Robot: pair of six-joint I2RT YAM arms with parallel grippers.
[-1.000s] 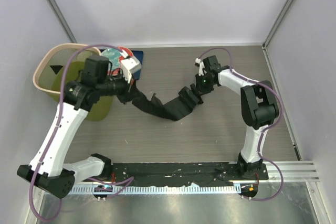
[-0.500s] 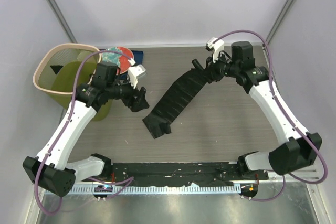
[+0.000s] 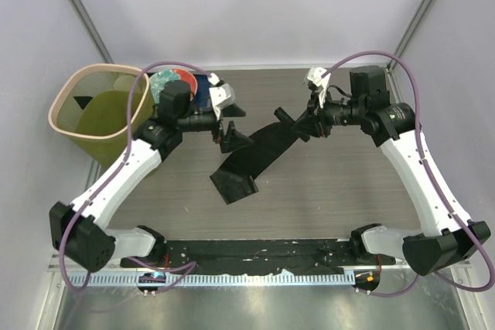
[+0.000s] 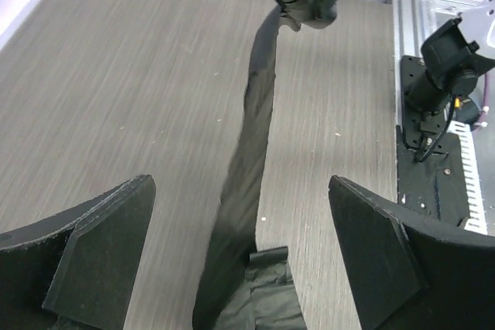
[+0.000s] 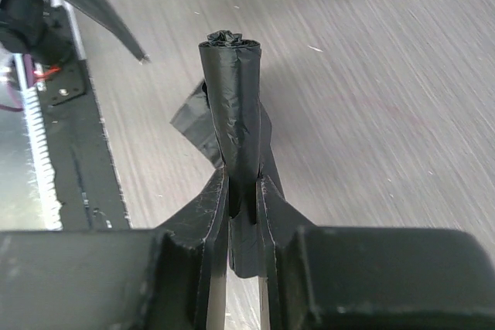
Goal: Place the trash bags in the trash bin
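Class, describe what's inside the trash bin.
Inside the trash bin, only green wall and a dark triangle show, not the trash bag. The left arm's cable covers a strip.

1. Two: left tool [image 3: 229,134], right tool [image 3: 292,124].
2. One black trash bag [image 3: 251,158], in the right tool.
3. One trash bin [image 3: 52,116], left of the left tool.
4. One plate [image 3: 172,81] and one blue mat [image 3: 202,86], behind the left tool.

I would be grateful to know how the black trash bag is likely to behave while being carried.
Probably floppy: the trash bag sags from the right gripper toward the table. Likely light, as a narrow pinch holds it. Possibly slippery, given its glossy film.
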